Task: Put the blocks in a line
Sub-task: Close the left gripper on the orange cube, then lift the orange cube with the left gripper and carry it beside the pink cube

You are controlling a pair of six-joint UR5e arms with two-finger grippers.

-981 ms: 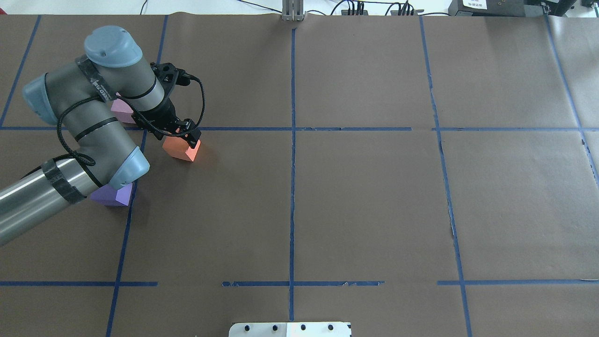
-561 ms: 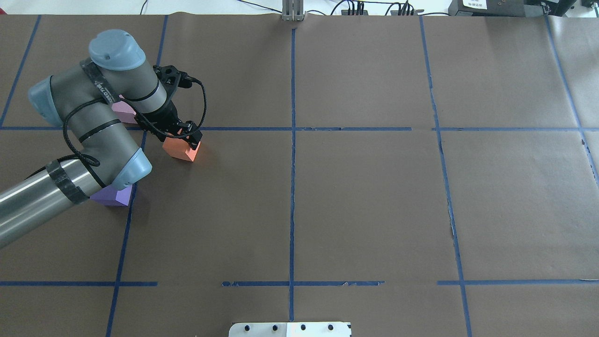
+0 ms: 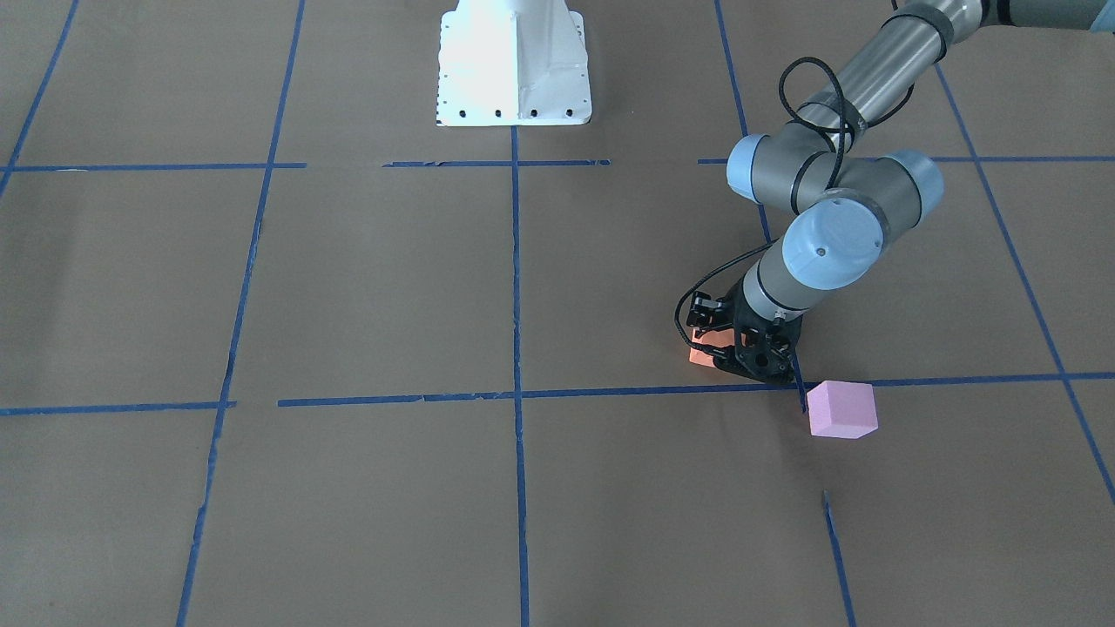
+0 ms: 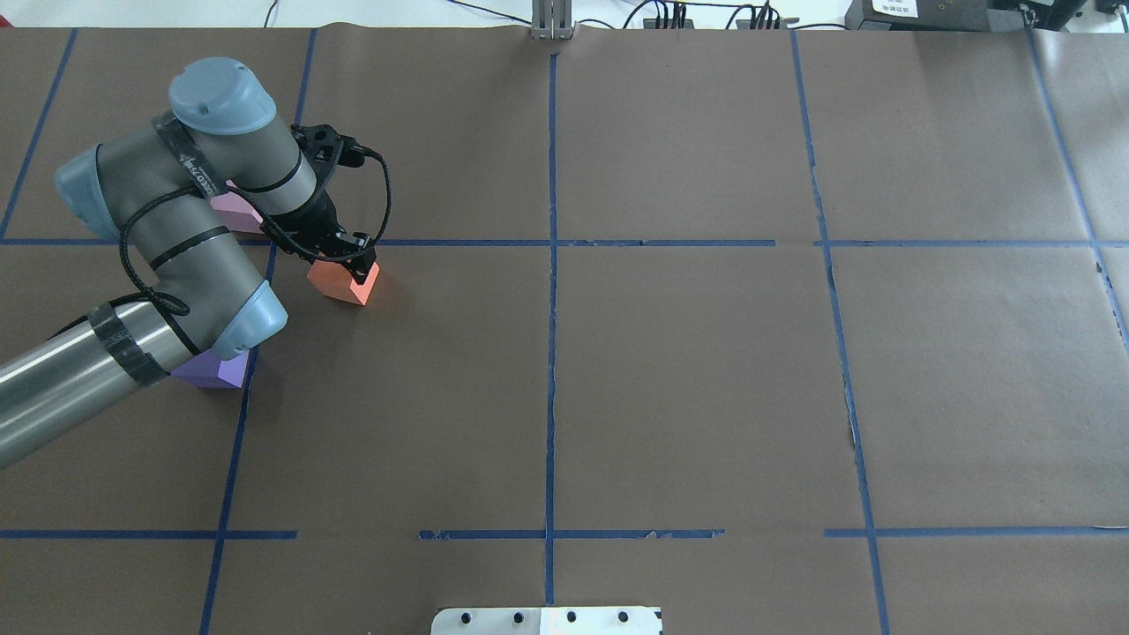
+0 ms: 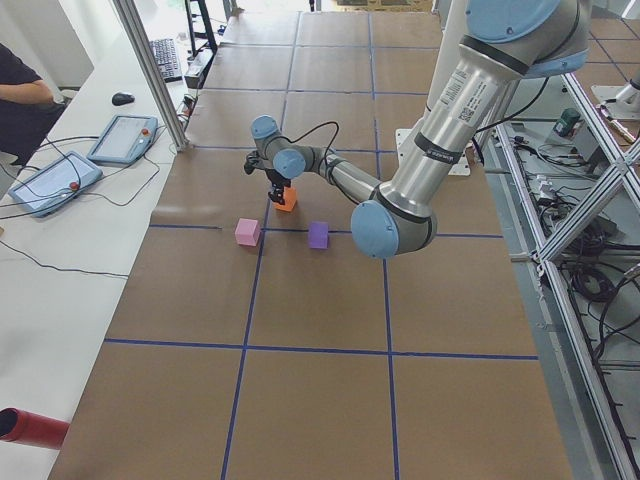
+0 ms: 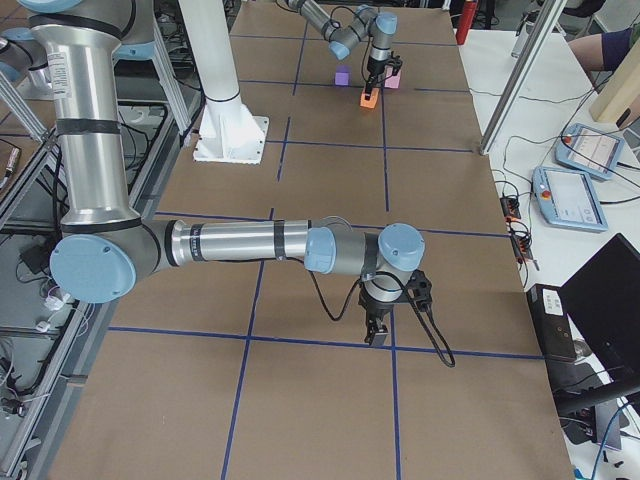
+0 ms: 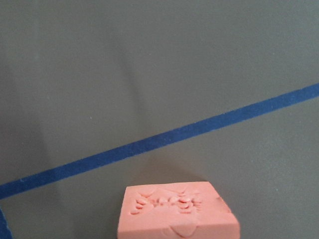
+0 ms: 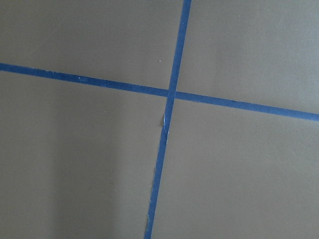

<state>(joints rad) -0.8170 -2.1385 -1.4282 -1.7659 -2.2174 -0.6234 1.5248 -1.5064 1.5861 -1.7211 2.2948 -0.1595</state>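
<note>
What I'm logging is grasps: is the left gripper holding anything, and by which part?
Cannot be told. The left gripper is down at the top of the orange block, which sits on the table; no view shows a closed grip.

orange block (image 4: pixel 342 282), violet block (image 4: pixel 212 370), pink block (image 3: pixel 841 409)

We log table (image 4: pixel 706 397) with brown cover and blue tape grid (image 4: pixel 551 353). Resting on it, near together: orange block (image 4: pixel 340 284), pink block (image 3: pixel 841 409), violet block (image 4: pixel 216 370). Also white base plate (image 3: pixel 514 61).

Middle block (image 4: pixel 338 282) under left end effector (image 4: pixel 354 262) — far block (image 4: pixel 231 208), near block (image 4: pixel 212 370) leftward, apart.
</note>
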